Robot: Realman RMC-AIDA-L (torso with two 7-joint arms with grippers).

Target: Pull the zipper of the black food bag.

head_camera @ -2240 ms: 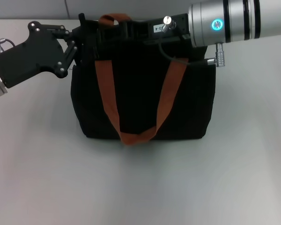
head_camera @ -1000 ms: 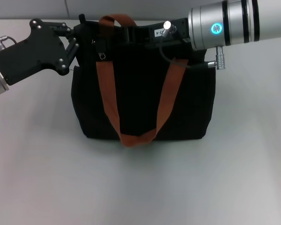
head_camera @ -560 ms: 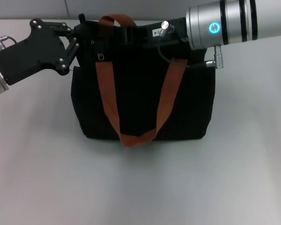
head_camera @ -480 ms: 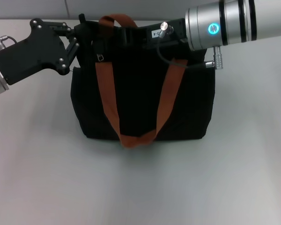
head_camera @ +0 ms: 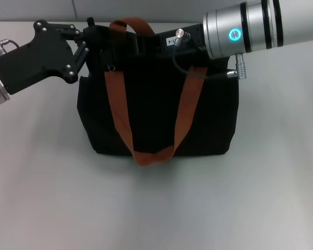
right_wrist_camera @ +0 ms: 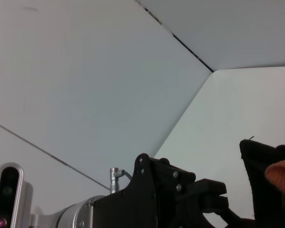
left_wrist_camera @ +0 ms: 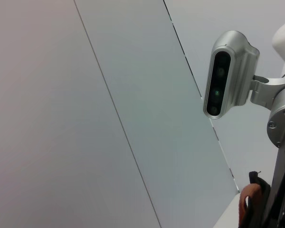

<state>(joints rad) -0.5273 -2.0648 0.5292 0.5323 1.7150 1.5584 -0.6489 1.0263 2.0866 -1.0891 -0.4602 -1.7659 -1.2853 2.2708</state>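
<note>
While my right gripper (head_camera: pixel 126 42) lies along the top of the black food bag (head_camera: pixel 156 120), its fingers blend into the dark fabric, so I cannot tell whether it is clenched on anything. Compared with a second ago, the silver right forearm and its black wrist block have slid toward my left across the bag's top edge, which suggests the pull along the zip track is under way.

My left gripper (head_camera: pixel 94 35) sits at the bag's upper left corner, its black fingers pressed against the fabric there; they look closed on the corner to brace it, though I cannot be sure. It has barely moved.

A small silver glint, probably the zipper (head_camera: pixel 111 66), shows beside the left orange strap (head_camera: pixel 118 104), lower than it appeared a moment ago.

The bag stands upright on the pale table (head_camera: pixel 156 208), straps draped down its front. Neither wrist view shows the zip track.
</note>
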